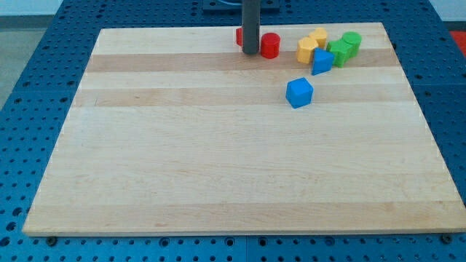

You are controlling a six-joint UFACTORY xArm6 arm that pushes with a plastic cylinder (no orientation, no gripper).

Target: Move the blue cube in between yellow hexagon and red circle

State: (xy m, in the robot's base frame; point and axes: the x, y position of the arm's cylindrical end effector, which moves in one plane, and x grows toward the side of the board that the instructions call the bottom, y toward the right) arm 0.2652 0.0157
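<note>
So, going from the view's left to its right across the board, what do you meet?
Red block, partly behind the rod → my tip → red cylinder → blue cube → the yellow, blue and green cluster, too bunched to order.

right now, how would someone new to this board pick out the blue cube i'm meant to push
Look at the wooden board and go to the cluster of blocks near the view's top right. Just below that cluster, standing alone, is the blue cube. The other blue block touches the yellow and green ones; my tip is between the red blocks.
</note>
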